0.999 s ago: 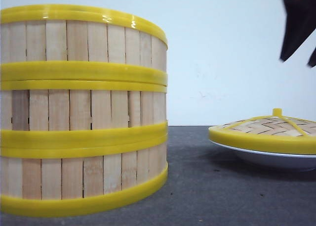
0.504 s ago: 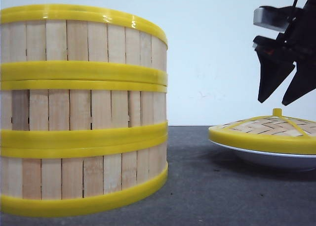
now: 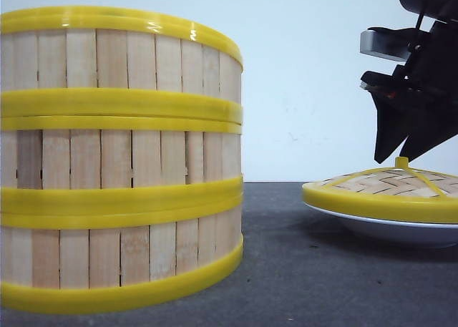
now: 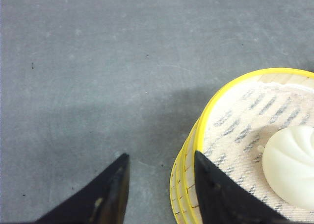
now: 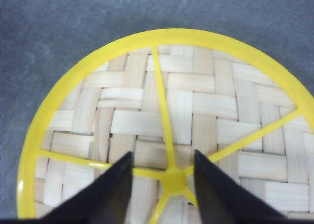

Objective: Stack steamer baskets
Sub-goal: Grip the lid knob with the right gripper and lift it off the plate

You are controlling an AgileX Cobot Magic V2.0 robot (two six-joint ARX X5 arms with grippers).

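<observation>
Nearest the front camera, the three steamer baskets [image 3: 118, 159] stand in one column on the grey bench [image 3: 286, 270], rim on rim, at the left of the scene; the stacking itself appears done. The left wrist view looks down into the top basket, where a white bun [image 4: 292, 165] lies on the perforated liner. The left hand [image 4: 159, 185] hovers over the near rim of the stack, its two fingers apart, one over the bench and one over the rim, gripping nothing.

Farther back and to the right, the woven lid [image 3: 386, 191] rests on a shallow white plate [image 3: 390, 228]. The right hand [image 3: 404, 155] hangs directly above the lid, its fingers apart and straddling the small yellow knob [image 5: 174, 179] at the hub of the spokes (the tips look just clear of the weave, though contact cannot be ruled out). It holds nothing.

The step in hand is judged to be taking up the lid to cap the stack. To do it well:
- keep the knob centred between the fingers, as the right wrist view shows it now;
- lower straight down until the tips flank the knob, then close firmly (the knob is small and smooth, so a shallow grip may slip);
- lift vertically so the plate is not dragged along;
- carry the lid level, clear above the top rim, and withdraw the left hand from that rim before lowering.
</observation>
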